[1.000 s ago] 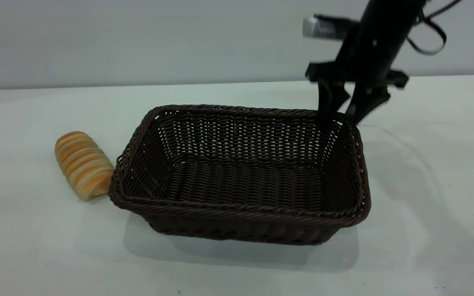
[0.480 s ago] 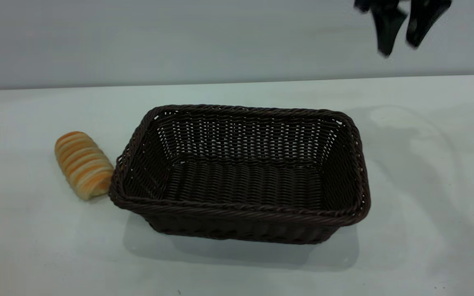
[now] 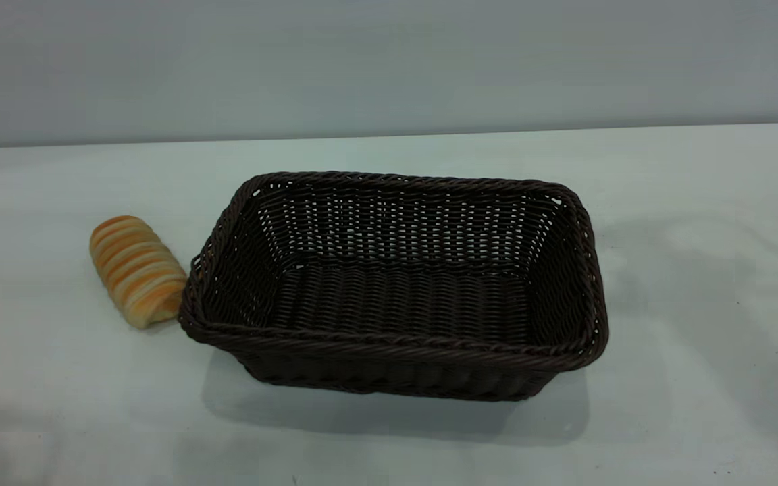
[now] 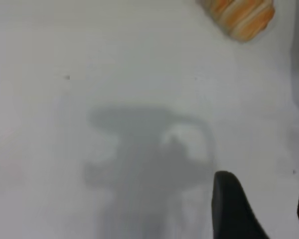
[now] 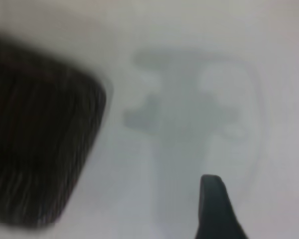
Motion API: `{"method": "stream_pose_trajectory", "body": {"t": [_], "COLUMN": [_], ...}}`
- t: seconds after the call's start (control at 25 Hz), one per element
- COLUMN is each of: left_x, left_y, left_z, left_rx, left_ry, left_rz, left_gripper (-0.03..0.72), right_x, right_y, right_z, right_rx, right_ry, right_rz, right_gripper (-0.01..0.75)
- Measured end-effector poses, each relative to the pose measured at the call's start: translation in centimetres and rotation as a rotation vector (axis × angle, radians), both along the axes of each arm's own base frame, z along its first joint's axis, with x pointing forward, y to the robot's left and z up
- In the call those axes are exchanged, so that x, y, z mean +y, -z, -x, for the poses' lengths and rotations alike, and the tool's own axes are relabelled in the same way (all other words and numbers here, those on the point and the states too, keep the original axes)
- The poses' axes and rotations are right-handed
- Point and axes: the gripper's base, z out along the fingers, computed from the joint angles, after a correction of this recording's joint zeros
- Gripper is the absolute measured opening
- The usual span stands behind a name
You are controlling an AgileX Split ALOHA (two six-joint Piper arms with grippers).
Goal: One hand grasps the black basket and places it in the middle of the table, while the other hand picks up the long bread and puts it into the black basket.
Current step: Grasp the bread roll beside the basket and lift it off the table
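Observation:
The black basket (image 3: pixel 396 287) stands empty near the middle of the table (image 3: pixel 699 304); one blurred corner of it shows in the right wrist view (image 5: pixel 37 134). The long bread (image 3: pixel 138 270) lies on the table just off the basket's left end, and its end shows in the left wrist view (image 4: pixel 239 15). Neither gripper shows in the exterior view. My left gripper (image 4: pixel 266 199) hangs open and empty above bare table, short of the bread. My right gripper (image 5: pixel 264 199) is above bare table beside the basket's corner; only one of its fingers (image 5: pixel 214 209) shows, with a wide gap beside it.
Arm shadows lie on the table at the exterior view's right (image 3: pixel 699 270) and lower left. A grey wall runs behind the table's far edge (image 3: pixel 389 135). A few dark specks dot the tabletop.
My right gripper has let go of the basket's far right corner and risen out of the exterior view. The basket and the bread have not moved.

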Motion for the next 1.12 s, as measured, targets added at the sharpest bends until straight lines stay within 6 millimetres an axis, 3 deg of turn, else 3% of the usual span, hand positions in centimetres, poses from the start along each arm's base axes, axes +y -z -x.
{"method": "stream_pose_trajectory", "body": {"t": [0.28,0.56,0.88,1.12], "left_x": [-0.7,-1.5,-1.9,-2.0], "left_y": [2.6,7.6,12.9,17.6], "left_z": [-7.4,-14.0,-19.5,-20.8], "left_rx": [0.027,0.118,0.166,0.206], "left_ry": [-0.029,-0.092,-0.222,-0.287], "left_rz": [0.063,0.15,0.228,0.241], "left_gripper": [0.358,0.358,0.358,0.358], "right_x": [-1.3,-2.2,-2.7,-2.7], "right_y": [-1.2,-1.5,-0.4,0.3], "right_z": [7.8,12.9,15.3,16.2], "right_rx": [0.032,0.026,0.052,0.074], "right_ry": [-0.001,-0.011,-0.013,-0.012], "right_rz": [-0.053,-0.091,-0.087,-0.104], "right_gripper": [0.456,0.456,0.456,0.456]}}
